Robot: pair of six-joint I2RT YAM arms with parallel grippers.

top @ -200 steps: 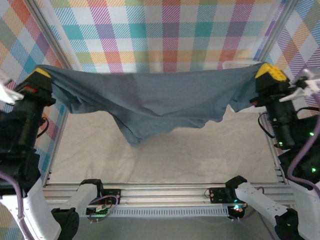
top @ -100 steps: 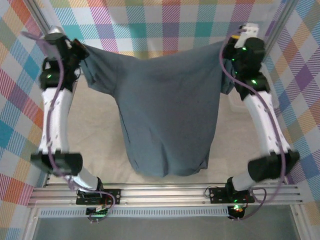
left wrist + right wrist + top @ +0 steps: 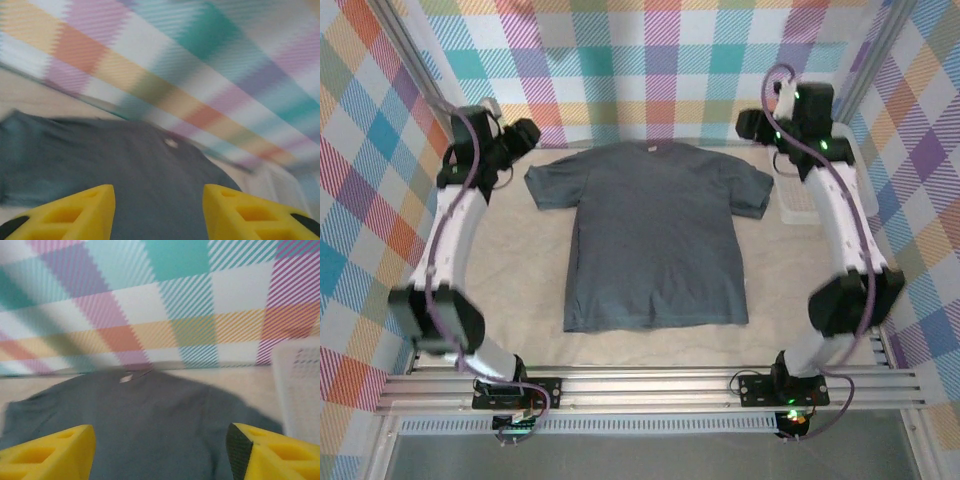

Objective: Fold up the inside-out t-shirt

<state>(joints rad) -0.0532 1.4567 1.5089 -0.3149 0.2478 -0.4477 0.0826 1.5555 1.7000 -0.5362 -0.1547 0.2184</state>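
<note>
The inside-out t-shirt (image 3: 655, 235), dark slate-grey, lies spread flat on the table with its collar toward the back wall and both sleeves out. My left gripper (image 3: 527, 133) hovers just beyond the left sleeve, and my right gripper (image 3: 748, 125) just beyond the right sleeve. In the left wrist view the gripper (image 3: 159, 200) is open, with the t-shirt (image 3: 125, 165) and its white tag (image 3: 171, 143) lying past the yellow fingers (image 3: 85, 210). The right gripper (image 3: 160, 440) is open too, and the t-shirt (image 3: 150, 420) with its tag (image 3: 126, 377) lies ahead of it.
A white basket (image 3: 810, 195) stands at the back right, next to the right sleeve, and appears in the right wrist view as a basket wall (image 3: 300, 390). Plaid walls close in the back and sides. The metal rail (image 3: 640, 385) with both arm bases runs along the near edge.
The t-shirt hung stretched between both shut grippers; it has swung down and now lies flat. Both grippers have opened and let go of it.
</note>
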